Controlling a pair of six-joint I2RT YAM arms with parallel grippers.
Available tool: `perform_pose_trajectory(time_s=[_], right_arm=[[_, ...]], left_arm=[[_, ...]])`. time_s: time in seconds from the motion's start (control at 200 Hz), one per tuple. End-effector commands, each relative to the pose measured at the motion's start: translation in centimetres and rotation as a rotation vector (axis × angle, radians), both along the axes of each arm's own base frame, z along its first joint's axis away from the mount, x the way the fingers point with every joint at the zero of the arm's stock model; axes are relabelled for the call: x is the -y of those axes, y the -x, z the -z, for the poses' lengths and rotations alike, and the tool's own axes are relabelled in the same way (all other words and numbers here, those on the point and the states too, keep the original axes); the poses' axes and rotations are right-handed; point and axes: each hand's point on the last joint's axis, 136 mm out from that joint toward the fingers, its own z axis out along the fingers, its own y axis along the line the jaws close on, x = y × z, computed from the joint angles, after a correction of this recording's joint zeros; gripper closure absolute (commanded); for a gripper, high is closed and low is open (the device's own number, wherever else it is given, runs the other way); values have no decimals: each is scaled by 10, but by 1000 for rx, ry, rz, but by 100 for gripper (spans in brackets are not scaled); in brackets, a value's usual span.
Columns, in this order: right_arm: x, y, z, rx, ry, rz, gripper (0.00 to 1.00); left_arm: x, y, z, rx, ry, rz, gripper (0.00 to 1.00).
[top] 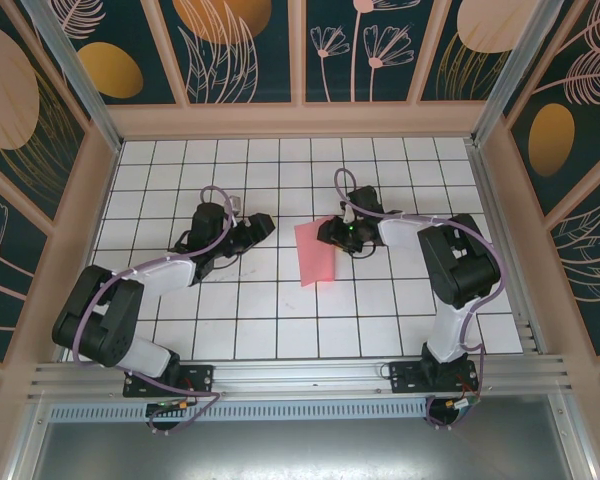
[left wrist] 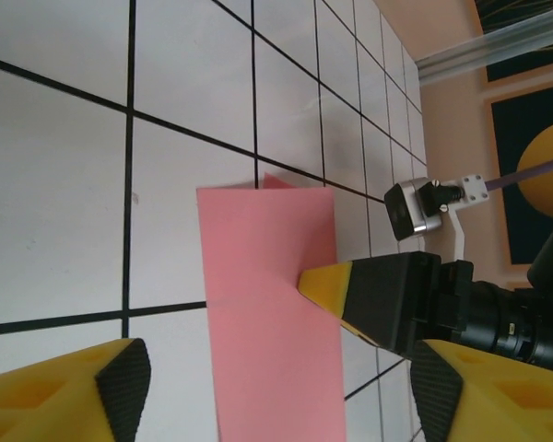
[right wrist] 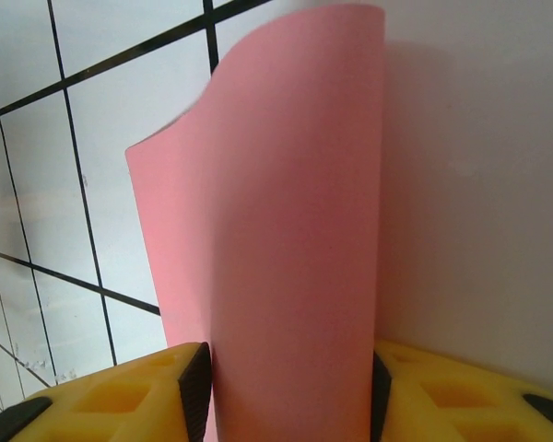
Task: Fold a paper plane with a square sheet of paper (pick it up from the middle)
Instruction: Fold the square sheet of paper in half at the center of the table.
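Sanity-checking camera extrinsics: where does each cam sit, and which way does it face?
Top external: above and behind the bases, looking down on the tiled table; left arm, right arm, pink paper between them.
Left wrist: on the left arm, looking low across the tiles at the paper; left fingers at bottom, one of the right fingers at the paper's edge.
Right wrist: close on the paper, between the right fingers.
Shared: all three see the paper.

Bare tiled table (top: pixel 280 320) lay open near and far of the folded pink paper (top: pixel 315 258). The right gripper (top: pixel 327 232) crowded its right edge, apparently straddling it; its left side lay free.
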Motion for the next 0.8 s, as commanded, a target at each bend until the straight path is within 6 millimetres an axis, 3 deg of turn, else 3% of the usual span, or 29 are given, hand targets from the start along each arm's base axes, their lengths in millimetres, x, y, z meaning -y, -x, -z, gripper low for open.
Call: perform_pose_trajectory(time_s=[0.0,0.33,0.761,0.796], right_arm=[[9,0,-8,23,67,19,46],[22,-3,-23,73,114,108,41],[29,5,-5,19,147,136,49],[30,5,-4,17,151,142,50]], left_arm=[[10,4,2,-7,42,45,28],[31,8,21,-68,15,104,41],[62,7,25,-81,21,189,47],[65,9,35,-106,12,199,46]])
